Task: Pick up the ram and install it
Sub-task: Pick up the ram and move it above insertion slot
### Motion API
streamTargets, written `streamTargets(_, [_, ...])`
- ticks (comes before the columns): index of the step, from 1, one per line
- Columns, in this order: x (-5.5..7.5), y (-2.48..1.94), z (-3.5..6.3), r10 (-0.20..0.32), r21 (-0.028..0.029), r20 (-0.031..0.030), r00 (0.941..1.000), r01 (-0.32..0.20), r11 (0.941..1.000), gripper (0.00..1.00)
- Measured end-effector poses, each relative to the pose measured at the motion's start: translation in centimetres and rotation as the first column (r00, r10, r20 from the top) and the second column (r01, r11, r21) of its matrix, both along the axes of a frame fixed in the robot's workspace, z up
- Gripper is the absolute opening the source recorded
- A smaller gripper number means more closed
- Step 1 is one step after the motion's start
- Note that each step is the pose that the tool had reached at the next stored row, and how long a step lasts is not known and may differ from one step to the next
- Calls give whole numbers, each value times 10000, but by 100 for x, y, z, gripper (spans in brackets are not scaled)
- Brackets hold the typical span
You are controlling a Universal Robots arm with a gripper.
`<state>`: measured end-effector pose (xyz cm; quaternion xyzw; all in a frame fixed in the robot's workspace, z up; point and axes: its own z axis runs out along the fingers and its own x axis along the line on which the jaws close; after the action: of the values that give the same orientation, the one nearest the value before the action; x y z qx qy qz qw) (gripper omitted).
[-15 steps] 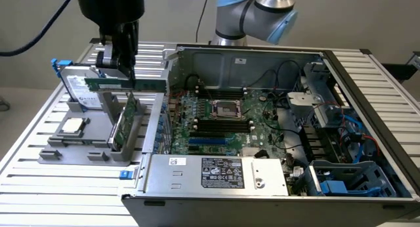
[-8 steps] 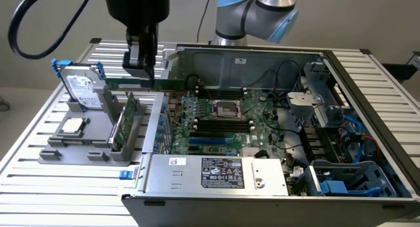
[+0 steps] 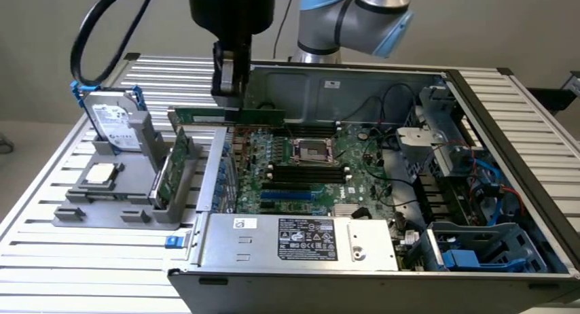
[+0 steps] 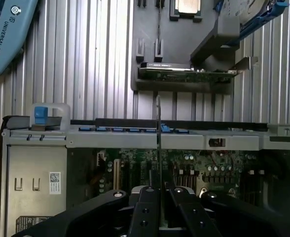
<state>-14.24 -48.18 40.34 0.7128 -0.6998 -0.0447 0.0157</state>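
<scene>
The ram (image 3: 263,115) is a long thin green stick held level in the air above the open computer case's wall toward the exterior view's left. My gripper (image 3: 231,105) is shut on it from above, near its middle. In the wrist view the ram (image 4: 158,138) shows edge-on as a thin line running out from between my black fingers (image 4: 146,207), over the case wall and the motherboard (image 4: 209,163). The black memory slots (image 3: 308,171) lie on the motherboard below the ram and toward the exterior view's right.
A grey holder (image 3: 100,215) at the exterior view's left carries a larger green expansion card (image 3: 172,168), a hard drive (image 3: 113,124) and a processor chip (image 3: 102,172). The case holds a power supply (image 3: 299,239), cables (image 3: 490,178) and blue drive bays (image 3: 471,249).
</scene>
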Motion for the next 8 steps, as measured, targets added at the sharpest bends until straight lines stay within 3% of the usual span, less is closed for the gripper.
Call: streamTargets(8, [365, 36, -63, 0, 3, -9, 10000, 0, 10000, 14])
